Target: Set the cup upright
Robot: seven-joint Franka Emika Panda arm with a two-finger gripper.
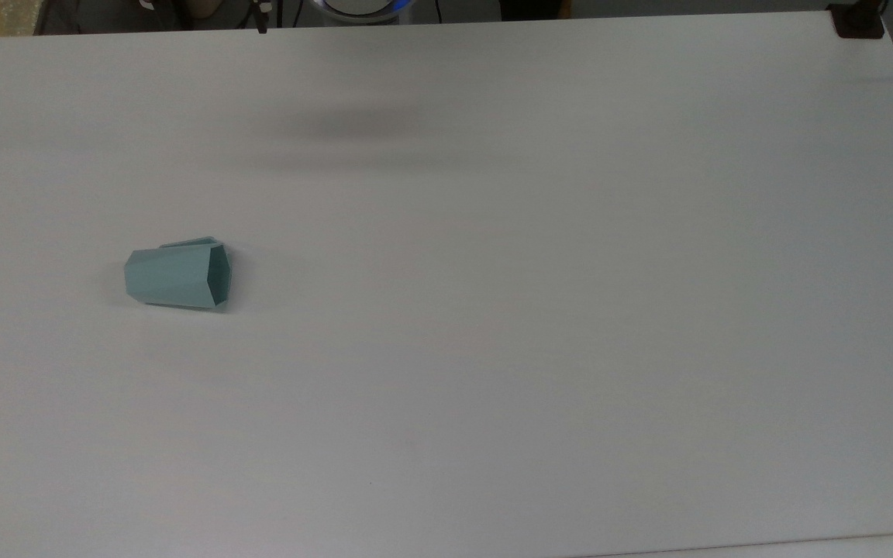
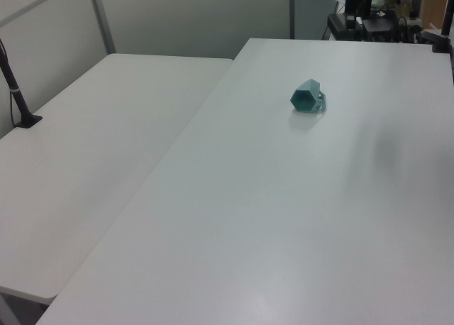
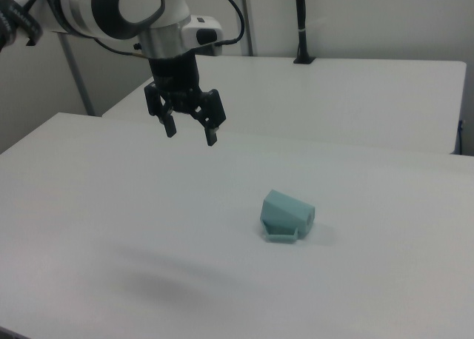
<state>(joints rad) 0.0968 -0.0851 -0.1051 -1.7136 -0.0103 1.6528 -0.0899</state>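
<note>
The arm is cut off at the right view's upper left edge, so only its last white links and wrist are seen. The wrist is pointed straight down, and the gripper (image 3: pixel 191 132) is held in the air above the white tabletop (image 1: pixel 539 325), well apart from the cup (image 1: pixel 177 277). Its two black fingers (image 3: pixel 211 134) are spread wide, and nothing is held or touched. The cup is lying on its side near the top view's left edge of the tabletop, its polygonal mouth turned toward the top view's right. Its small handle (image 3: pixel 281 235) is seen resting against the tabletop in the right view.
</note>
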